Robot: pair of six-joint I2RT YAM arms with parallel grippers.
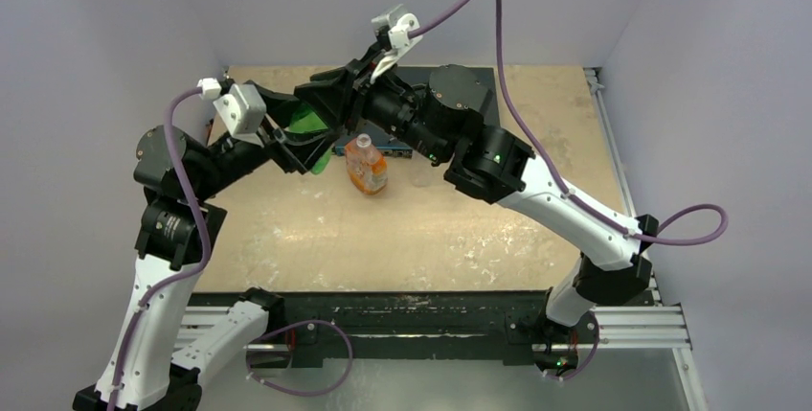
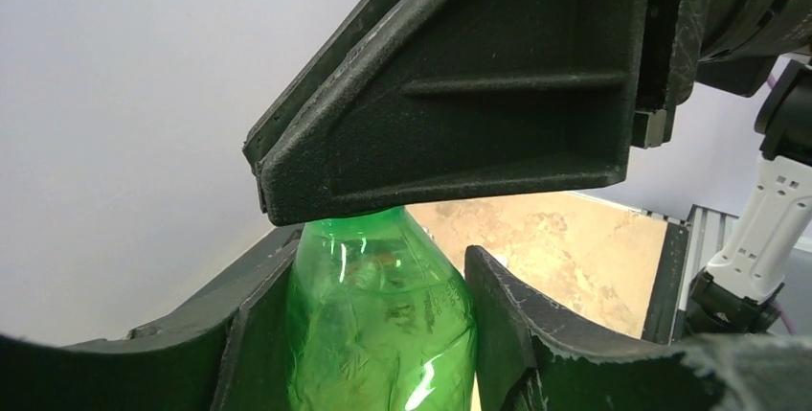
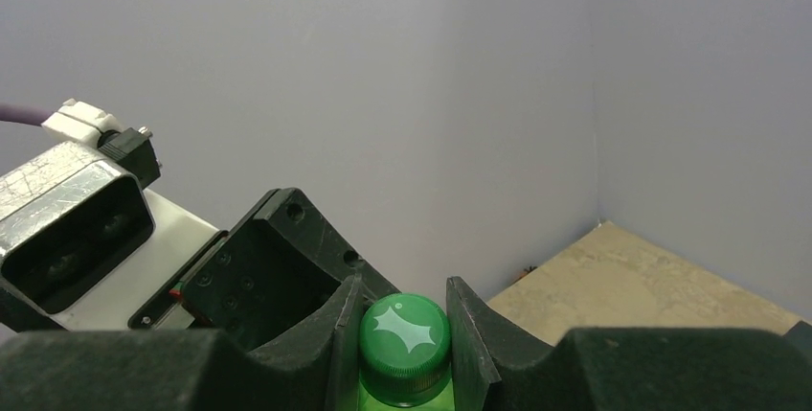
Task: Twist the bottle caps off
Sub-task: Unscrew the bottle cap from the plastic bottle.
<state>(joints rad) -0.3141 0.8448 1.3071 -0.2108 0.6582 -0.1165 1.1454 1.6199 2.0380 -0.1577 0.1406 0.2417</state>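
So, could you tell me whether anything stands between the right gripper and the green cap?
Nothing visible does: the right gripper sits shut on the green cap, and the left gripper grips the green bottle below.

Overhead; wrist close-ups (shared green bottle (image 2: 378,325))

The green bottle (image 2: 383,344) is gleaming as glossy, translucent plastic, creased and crinkled along its wall. Its green cap (image 3: 404,339) is showing smooth, faintly satin plastic with a paler star printed on top. The left gripper (image 2: 381,267) and the right gripper (image 3: 404,301) are both showing matt black plastic, rough and grainy with fine layer lines. The table (image 1: 316,229) is appearing as a matt tan board, perhaps wood, scuffed with whitish marks. The camera housing (image 3: 67,224) is catching light on scratched silver metal. The arm shells (image 1: 560,202) are shining as smooth white plastic.
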